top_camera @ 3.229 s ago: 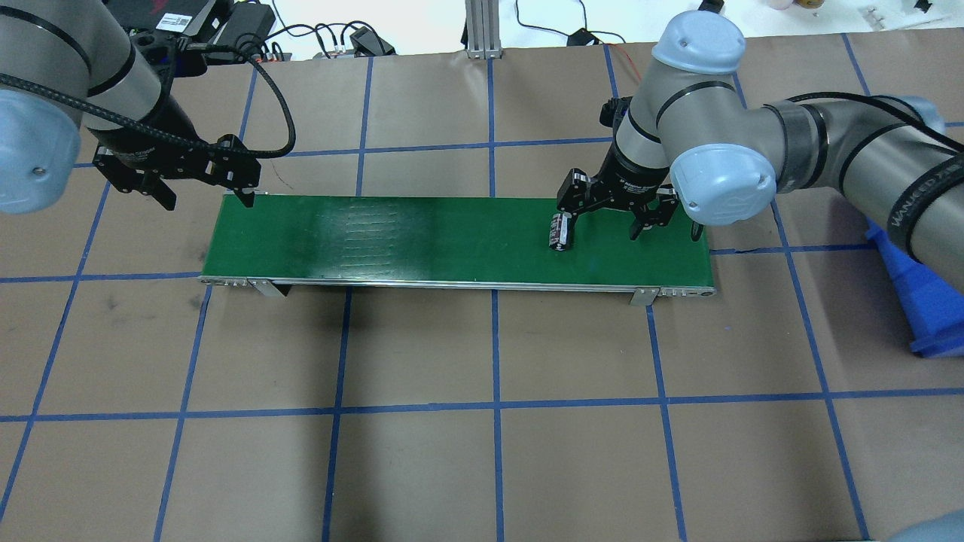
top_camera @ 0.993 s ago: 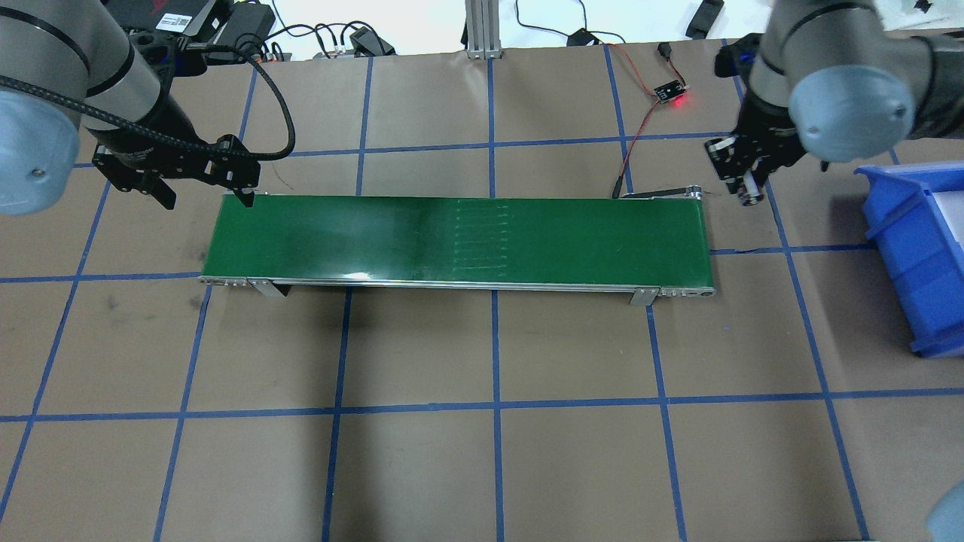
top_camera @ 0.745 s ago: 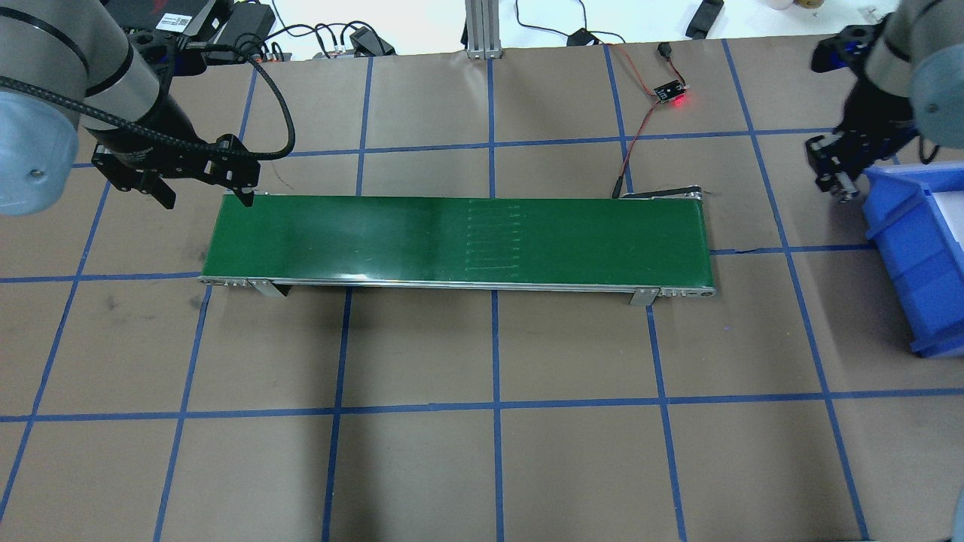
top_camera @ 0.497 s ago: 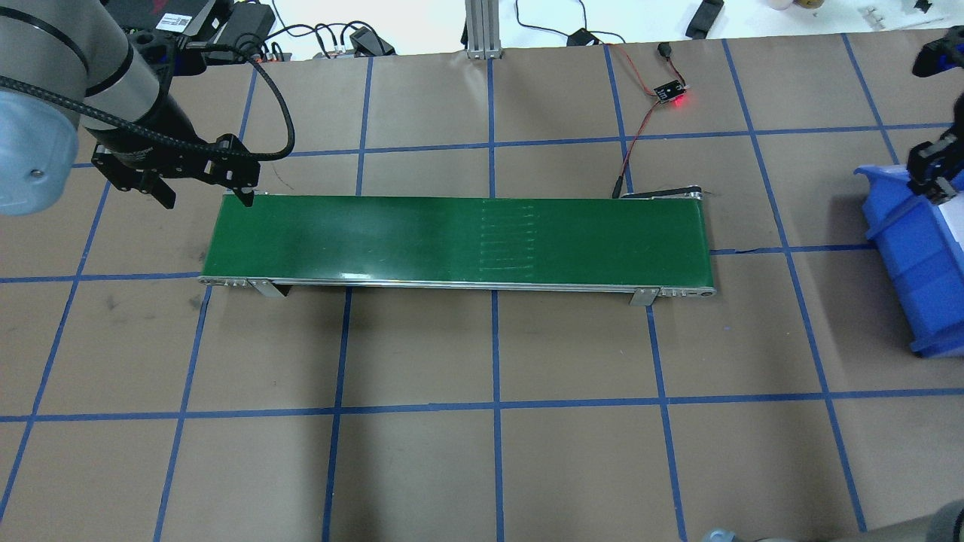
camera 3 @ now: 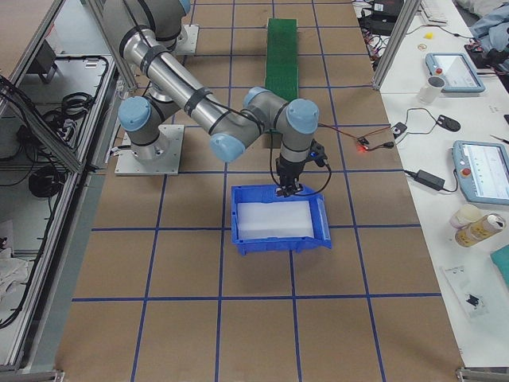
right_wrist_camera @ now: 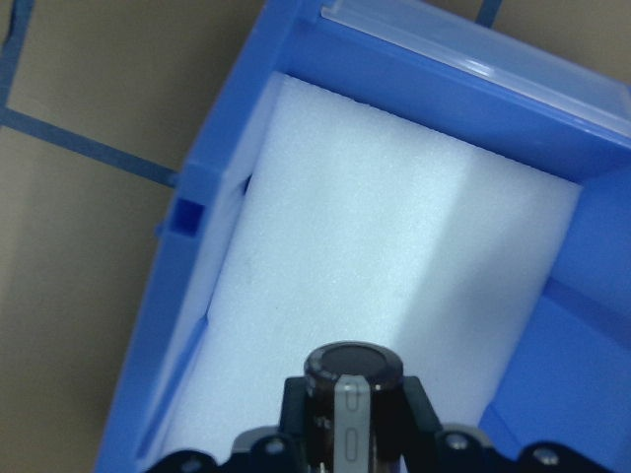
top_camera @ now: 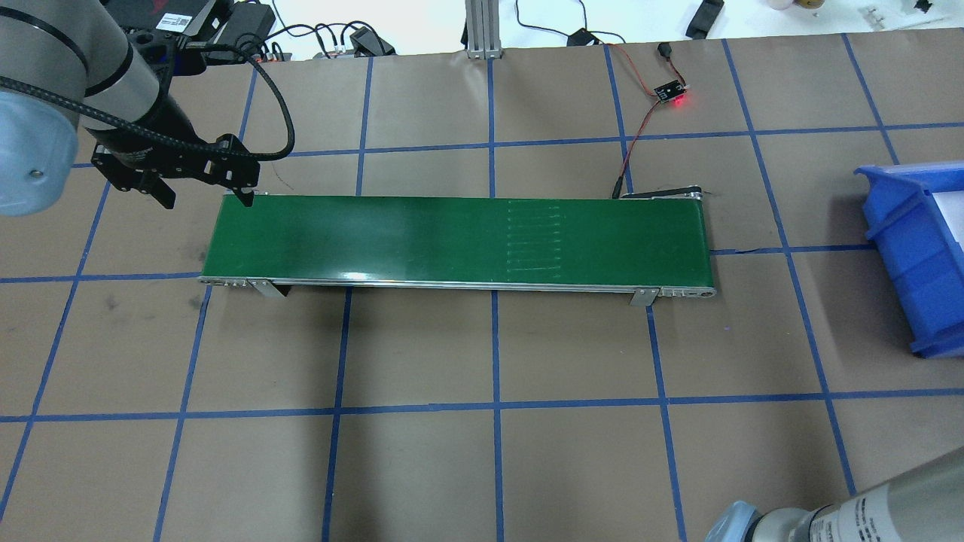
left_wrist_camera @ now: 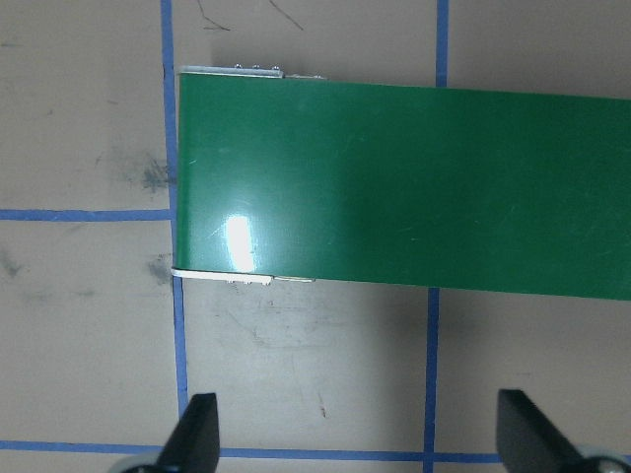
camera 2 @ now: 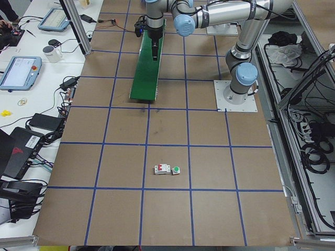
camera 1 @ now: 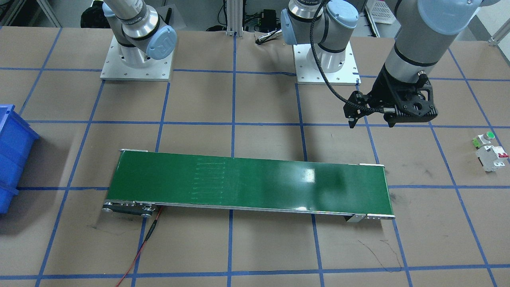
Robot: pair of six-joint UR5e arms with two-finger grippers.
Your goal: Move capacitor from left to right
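Observation:
The capacitor point(right_wrist_camera: 353, 379), a dark stubby cylinder with a pale stripe, is held level between my right gripper's fingers. My right gripper point(right_wrist_camera: 353, 434) is shut on it and hangs over the white foam floor of the blue bin point(right_wrist_camera: 197, 217). In the exterior right view the gripper point(camera 3: 285, 189) is above the bin's far rim. It is out of the overhead view. My left gripper point(top_camera: 205, 200) is open and empty, just behind the left end of the green conveyor belt point(top_camera: 452, 237). It also shows in the front view point(camera 1: 370, 124) and in the left wrist view point(left_wrist_camera: 360, 439).
A white breaker with a red switch point(camera 1: 493, 156) and a green-capped push button point(camera 1: 484, 138) sit on the table beyond the left arm. A small sensor board with a red light point(top_camera: 672, 92) and its wire lie behind the belt's right end. The blue bin point(top_camera: 915, 248) is at the overhead view's right edge.
My right gripper took the capacitor off the belt's right end and carried it right, out of the overhead view, to above the blue bin. The belt's marks shifted right. The left arm stayed still.

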